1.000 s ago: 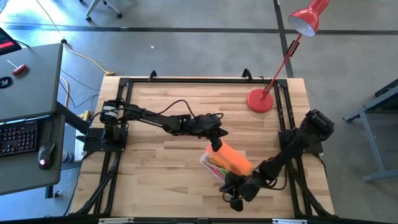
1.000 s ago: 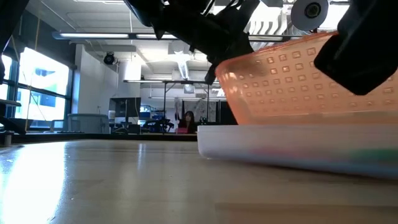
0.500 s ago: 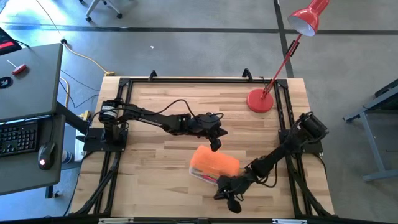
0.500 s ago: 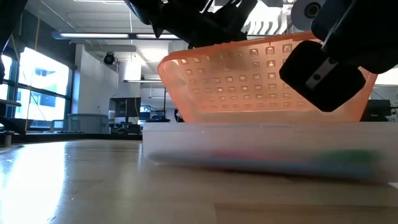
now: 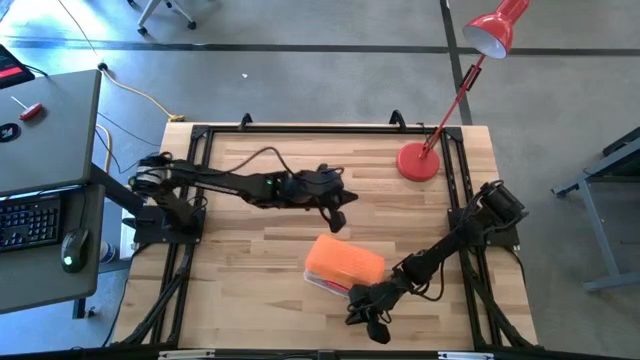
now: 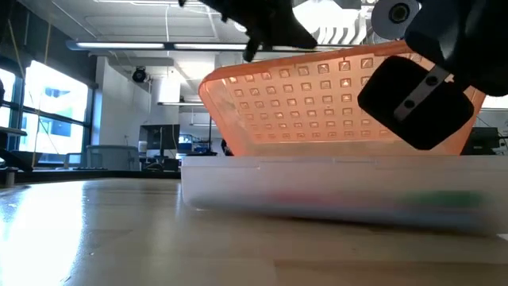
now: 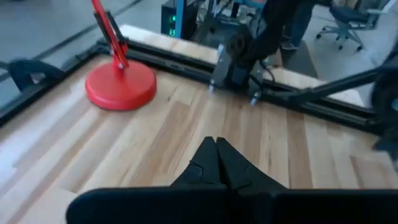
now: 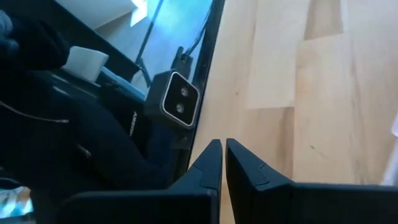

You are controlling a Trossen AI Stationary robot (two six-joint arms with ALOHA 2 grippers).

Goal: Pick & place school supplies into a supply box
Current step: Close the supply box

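The supply box point(image 5: 343, 262) lies near the table's near edge, its long side toward that edge. Its orange lid point(image 6: 333, 95) sits on the clear base point(image 6: 333, 187), which rests flat on the wood. Pink and green supplies point(image 6: 357, 202) show blurred through the base; the scissors cannot be told apart. My left gripper point(image 5: 337, 222) point(image 7: 215, 140) is shut and hovers off the box's far side, clear of the lid. My right gripper point(image 5: 372, 322) point(image 8: 222, 144) is shut, low by the box's near right corner, pointing at the near edge. My right gripper stands close against the box's near right corner point(image 5: 352, 288), with its fingers pointing away from the box toward the near edge. I cannot tell whether its side touches the box.
A red lamp base point(image 5: 418, 162) point(image 7: 120, 88) stands at the far right, its arm slanting out past the table. Black frame rails point(image 5: 300, 129) border the table. The low camera point(image 8: 176, 99) sits at the near edge. Bare wood point(image 5: 240, 260) lies left of the box.
The right gripper shifted only a little near the near edge. The box slid left and turned until its long side faced the near edge, then stayed still. The left gripper, first at the lid's far end, rose and drew back toward the far edge.
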